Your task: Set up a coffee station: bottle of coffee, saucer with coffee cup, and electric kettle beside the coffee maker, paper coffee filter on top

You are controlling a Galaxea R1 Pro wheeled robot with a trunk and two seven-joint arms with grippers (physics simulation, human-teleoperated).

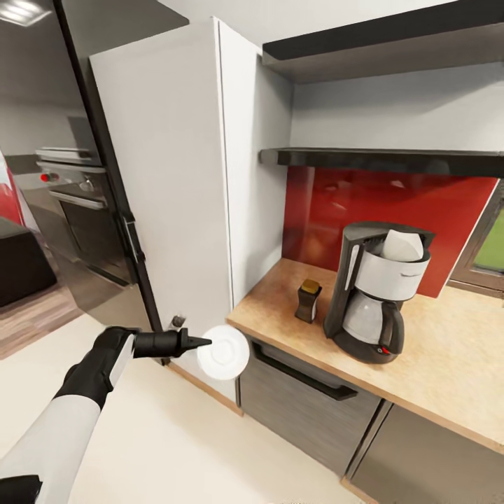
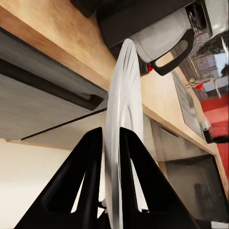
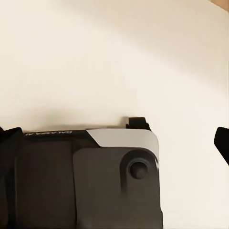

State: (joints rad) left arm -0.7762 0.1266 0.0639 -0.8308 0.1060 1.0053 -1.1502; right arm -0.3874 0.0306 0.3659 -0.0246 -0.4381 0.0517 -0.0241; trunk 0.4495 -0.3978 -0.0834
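A: What has the left gripper (image 1: 203,342) got hold of?

B: The white saucer (image 1: 223,352). In the left wrist view the two black fingers (image 2: 90,176) are closed down to a narrow slit, one on each face of the saucer (image 2: 123,124), which is seen edge-on and rises upright out of the grip. The left gripper (image 2: 110,138) pinches it near the rim

A: And where does the saucer sit in the head view?

B: At about 7 o'clock from the picture's centre, off the near corner of the wooden countertop (image 1: 448,364), in the air over the pale floor (image 1: 175,448). Its round face is turned toward the camera, in front of the tall white cabinet (image 1: 168,175)

A: Going outward from there?

B: At 3 o'clock from the saucer is the dark handle of a grey drawer (image 1: 301,378) under the counter. On the countertop, toward 2 o'clock, stands the bottle of coffee (image 1: 308,300), dark with a gold lid. Just beside it, at 3 o'clock from the bottle, is the coffee maker (image 1: 378,301), with a white paper coffee filter (image 1: 402,246) in its top and a grey carafe below. A red backsplash (image 1: 392,210) is behind them, with two dark shelves (image 1: 392,159) above

A: The right gripper?

B: The right wrist view shows a black and grey part of the robot (image 3: 90,176) over pale floor. How far the right one is open cannot be told
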